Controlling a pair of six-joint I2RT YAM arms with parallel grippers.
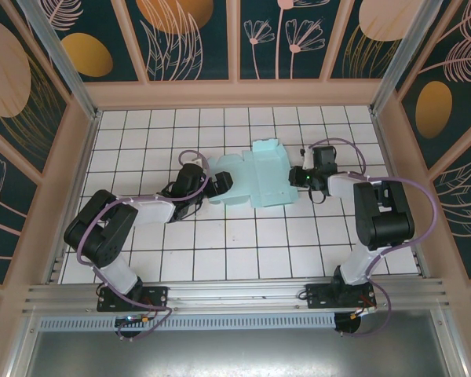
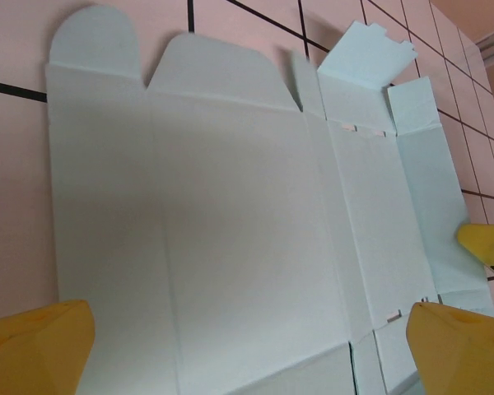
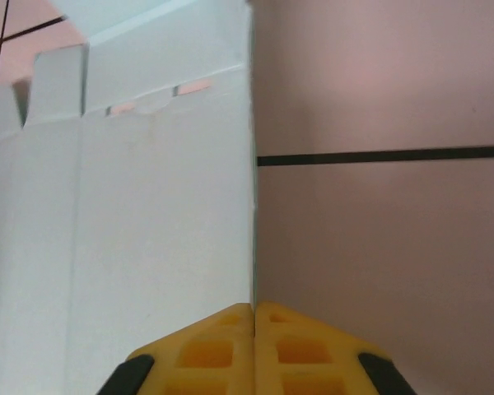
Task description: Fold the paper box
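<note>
The paper box (image 1: 259,181) (image 2: 230,230) (image 3: 148,230) is an unfolded, pale mint-blue die-cut sheet. It lies on the white tiled table (image 1: 220,251), slightly beyond the table's centre. Its printed side cannot be judged, because the face turned upward is plain card.

We note the following orientation:
- The long axis of the sheet runs left to right across the table, parallel to the table's near edge.
- The crease lines run across that axis, from the near side of the table to the far side.
- The rounded and angled flaps point toward the table's far and near edges.
- One notched flap at the far right corner of the sheet is tilted up off the table. The main panels lie flat.

The left gripper (image 1: 210,187) (image 2: 247,350) is over the left portion of the sheet, left of the table's centre. Its fingers (image 2: 33,346) are spread wide and grasp nothing.

The right gripper (image 1: 297,177) (image 3: 253,329) is at the right end of the sheet, right of the table's centre. Its jaws are fully closed, tip against tip, exactly on the line of the sheet's right edge. We cannot tell whether that edge is pinched between them.
</note>
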